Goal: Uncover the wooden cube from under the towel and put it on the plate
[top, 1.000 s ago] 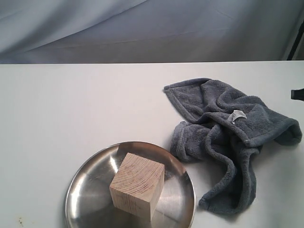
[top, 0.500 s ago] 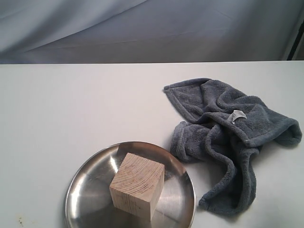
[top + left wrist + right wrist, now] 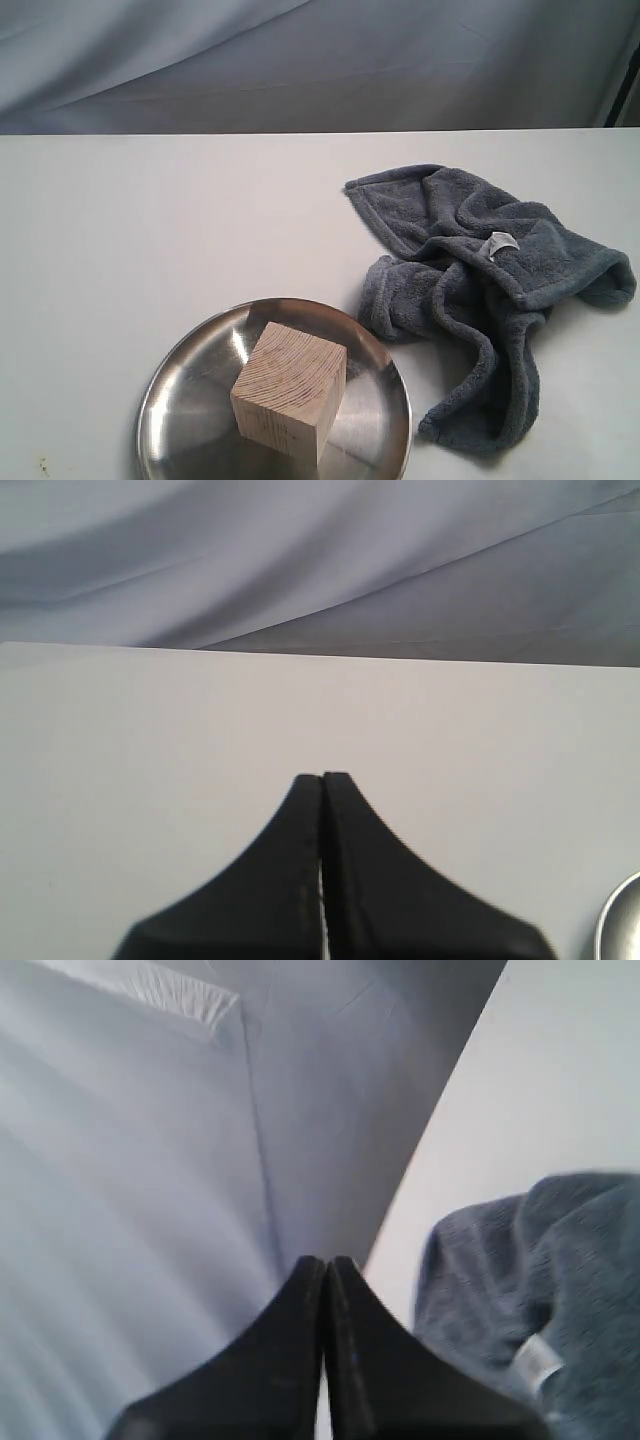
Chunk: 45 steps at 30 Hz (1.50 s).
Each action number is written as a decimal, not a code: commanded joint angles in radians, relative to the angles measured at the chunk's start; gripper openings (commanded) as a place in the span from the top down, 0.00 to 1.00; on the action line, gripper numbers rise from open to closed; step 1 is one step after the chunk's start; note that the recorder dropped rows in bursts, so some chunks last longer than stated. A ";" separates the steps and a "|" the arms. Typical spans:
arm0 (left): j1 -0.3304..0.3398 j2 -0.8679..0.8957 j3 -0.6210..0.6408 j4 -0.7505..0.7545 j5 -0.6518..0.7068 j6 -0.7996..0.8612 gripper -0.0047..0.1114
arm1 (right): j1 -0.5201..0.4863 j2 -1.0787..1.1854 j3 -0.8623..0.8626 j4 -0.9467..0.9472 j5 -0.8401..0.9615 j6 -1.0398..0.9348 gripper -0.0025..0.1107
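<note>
The left claw and the right claw are each seen pressed shut, with nothing held. The wooden cube is seated inside the steel plate. The grey towel is crumpled just beside it on the surface.

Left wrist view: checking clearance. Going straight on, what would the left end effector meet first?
Likely nothing near: the shut left end effector points across bare table toward the draped backdrop, with the plate off to the side. Depth is unclear.

One wooden cube, one plate, one towel, two grippers.
</note>
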 commanded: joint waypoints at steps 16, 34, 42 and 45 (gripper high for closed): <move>0.001 -0.003 0.004 -0.008 -0.002 -0.002 0.96 | 0.001 -0.002 0.001 -0.547 -0.068 -0.660 0.98; 0.001 -0.003 0.004 -0.008 -0.002 -0.002 0.96 | 0.065 -0.404 0.001 -1.001 0.158 -0.454 0.98; 0.001 -0.003 0.004 -0.008 -0.002 -0.002 0.96 | 0.065 -0.677 0.001 -1.001 0.193 -0.454 0.98; 0.001 -0.003 0.004 -0.008 -0.002 0.000 0.96 | 0.065 -0.784 0.001 -1.001 0.193 -0.454 0.98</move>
